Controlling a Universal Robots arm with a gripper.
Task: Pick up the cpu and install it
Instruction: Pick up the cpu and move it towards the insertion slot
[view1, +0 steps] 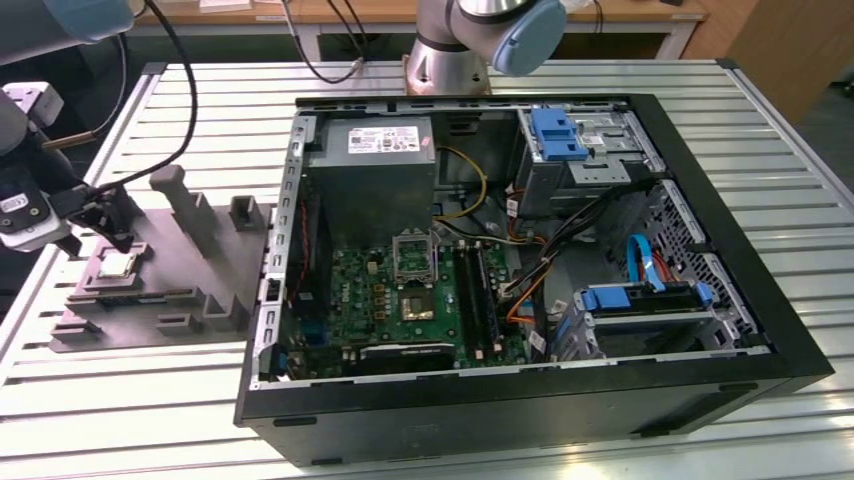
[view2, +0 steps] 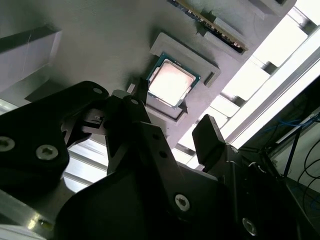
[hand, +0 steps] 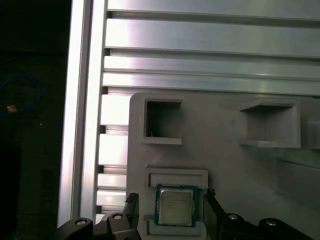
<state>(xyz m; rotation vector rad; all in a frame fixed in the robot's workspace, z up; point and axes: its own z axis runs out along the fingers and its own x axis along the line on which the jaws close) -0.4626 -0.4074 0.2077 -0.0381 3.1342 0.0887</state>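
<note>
The cpu (view1: 118, 264) lies flat in a shallow square nest on the grey fixture (view1: 200, 262), metal lid up. It is nearly square, so no long axis stands out, and its edges run parallel to the nest's. The claw (view1: 104, 222) hangs just above it, released and holding nothing, its dark fingers (hand: 212, 210) spread to either side of the chip. The fixture sits on the slatted worktop (view1: 147, 400), to the exterior view's left of the open computer case (view1: 534, 420), and the motherboard socket (view1: 415, 252) is well apart from the cpu.
</note>
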